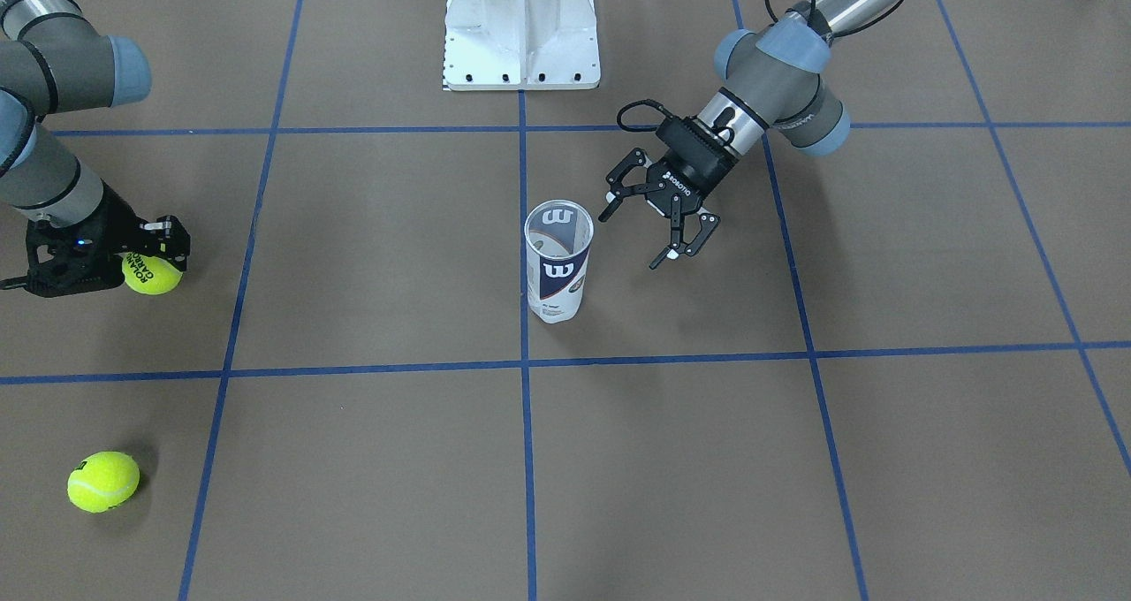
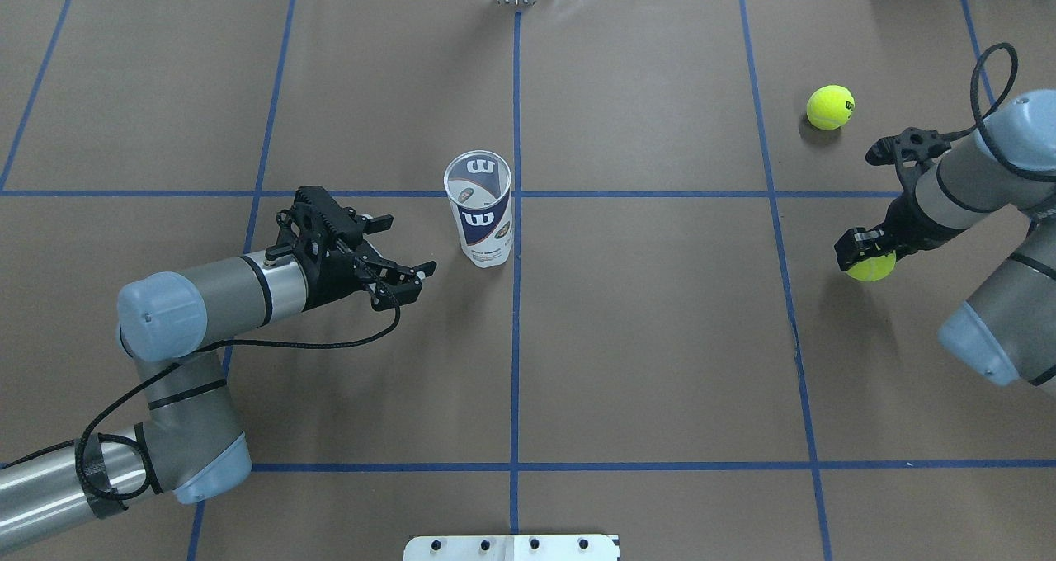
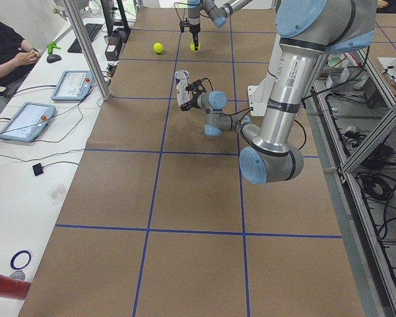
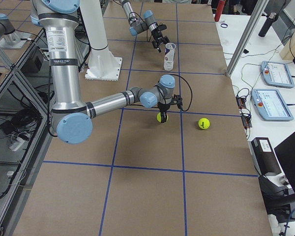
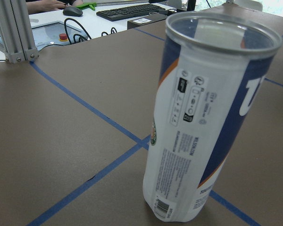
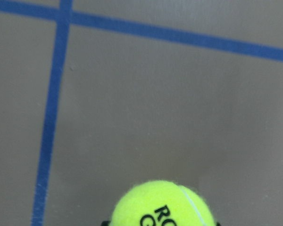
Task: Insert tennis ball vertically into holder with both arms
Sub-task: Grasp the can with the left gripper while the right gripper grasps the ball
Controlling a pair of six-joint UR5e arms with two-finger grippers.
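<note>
While holder (image 2: pixel 478 219) stands upright at the table's (image 2: pixel 660 338) middle, mouth up and nothing visible inside, entries run as follows.

- Left gripper (image 2: pixel 410 243): spread wide, just beside holder, not touching it.
- Right gripper (image 2: pixel 866 252): clamped on a ball (image 2: pixel 873 271) near the right edge, well apart from holder.
- Spare ball (image 2: pixel 830 107): loose, toward the far right corner.
- Handling advice: close the left jaws gently round mid-label, since thin plastic likely dents or tips. Only then carry the ball squarely above the mouth and lower it before releasing.

White pedestal base (image 1: pixel 521 35) — black keyboard (image 5: pixel 132 10)
</note>
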